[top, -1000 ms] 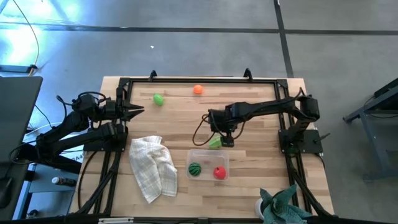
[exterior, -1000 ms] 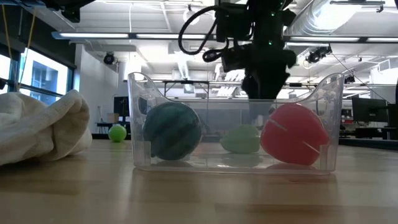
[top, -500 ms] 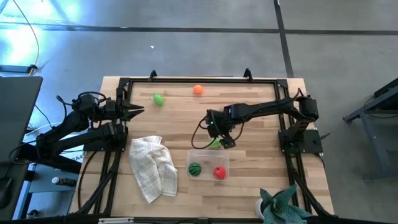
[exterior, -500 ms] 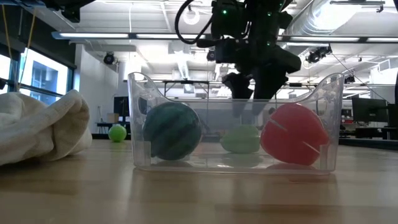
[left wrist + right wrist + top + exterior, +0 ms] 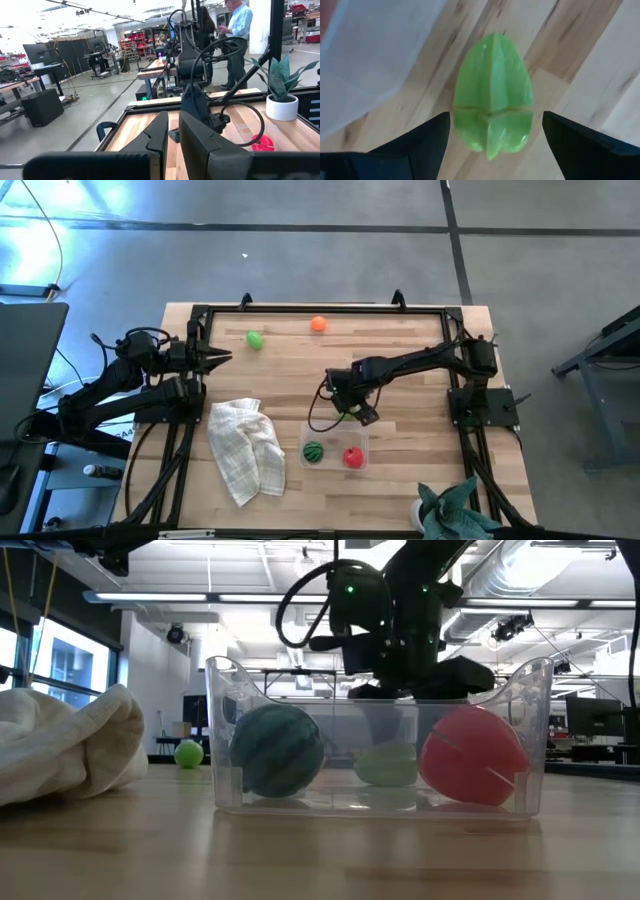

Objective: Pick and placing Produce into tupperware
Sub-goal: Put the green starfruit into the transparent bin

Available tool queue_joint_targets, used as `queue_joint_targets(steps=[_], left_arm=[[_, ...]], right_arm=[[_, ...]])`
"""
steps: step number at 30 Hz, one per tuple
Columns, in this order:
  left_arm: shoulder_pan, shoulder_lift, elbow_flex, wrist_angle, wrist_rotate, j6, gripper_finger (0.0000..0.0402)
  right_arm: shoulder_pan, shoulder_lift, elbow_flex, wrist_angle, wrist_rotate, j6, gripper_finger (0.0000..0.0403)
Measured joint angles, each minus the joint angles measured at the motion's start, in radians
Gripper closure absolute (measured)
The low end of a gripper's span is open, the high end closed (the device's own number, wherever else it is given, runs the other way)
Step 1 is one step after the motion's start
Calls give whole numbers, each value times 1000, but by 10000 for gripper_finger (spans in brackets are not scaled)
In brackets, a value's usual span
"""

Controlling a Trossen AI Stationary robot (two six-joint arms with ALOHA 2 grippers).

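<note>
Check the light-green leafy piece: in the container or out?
Out. The leafy piece lies on bare wood beside the container, between the right gripper's open fingers.

Light wooden slatted bench [image 5: 420, 480]: pale tan, black frame. Clear plastic rectangular container [image 5: 334, 445]: transparent. Round striped toy melon [image 5: 313, 451]: dark green. Red toy fruit [image 5: 353, 458]: solid red. Leafy toy vegetable [image 5: 492, 92]: light green. Small round ball [image 5: 255, 339]: bright green. Small orange ball [image 5: 318, 324]: orange. Crumpled cloth [image 5: 245, 450]: white, grey checks.

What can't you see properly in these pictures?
- High view: the leafy green toy is nearly covered by the right pincer.
- Low view: that toy is blurred behind the clear container's wall.
- High view: the teal plant is cut off by the bottom edge.
</note>
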Motion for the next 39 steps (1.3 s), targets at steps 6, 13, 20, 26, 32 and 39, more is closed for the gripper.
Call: queue_joint_targets(steps=[6,13,20,26,32,39], left_arm=[[0,0,0,0,0,0,364],[0,0,0,0,0,0,364],[0,0,0,0,0,0,364],[0,0,0,0,0,0,364],[0,0,0,0,0,0,364],[0,0,0,0,0,0,364]], right_arm=[[7,0,0,60,18,-37,96],[3,42,1,55,-8,-38,96],[4,79,3,60,-39,-31,96],[0,76,3,83,-34,-37,96],[-1,76,3,102,-33,-36,96],[-1,77,2,97,-32,-35,119]])
